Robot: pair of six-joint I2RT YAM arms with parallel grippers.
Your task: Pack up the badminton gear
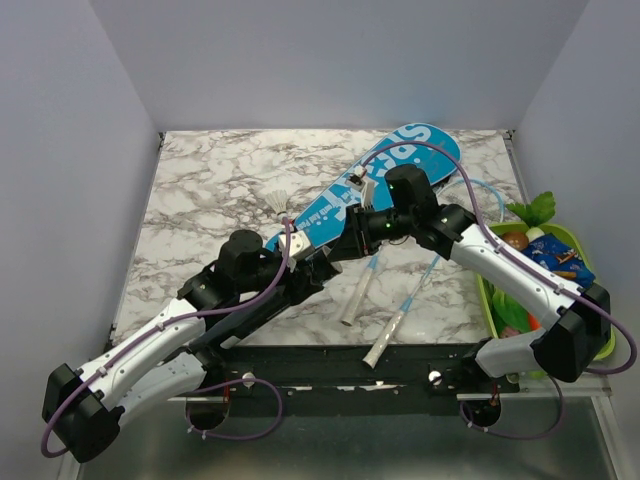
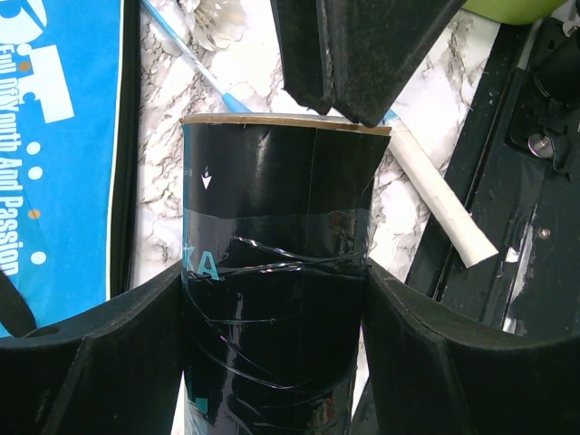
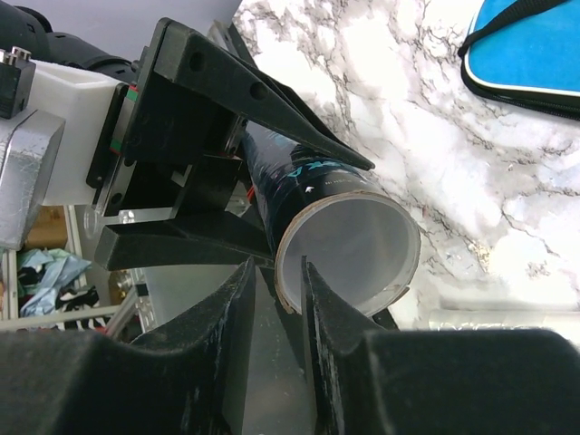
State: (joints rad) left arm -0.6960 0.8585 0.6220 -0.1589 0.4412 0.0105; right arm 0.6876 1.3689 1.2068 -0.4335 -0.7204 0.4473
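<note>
From above I see the bag (image 1: 425,150) lying diagonally toward the far right corner, with both rackets (image 1: 357,298) beside it, nearer the near edge. My left wrist view shows the left gripper (image 2: 272,272) clamped around a black tube (image 2: 272,199). My right wrist view shows the right gripper (image 3: 276,272) closing on the tube's open rim.

This is a lab robot test cell: a marble-patterned tabletop (image 1: 220,190) is boxed in by plain pale walls (image 1: 330,60) at 9, 12 and 3 o'clock. A cabled left arm (image 1: 150,350) and right arm (image 1: 510,265) are bolted to a black rail (image 1: 330,362) at 6 o'clock. A green tray (image 1: 572,236) of toy vegetables sits at 3 o'clock.
</note>
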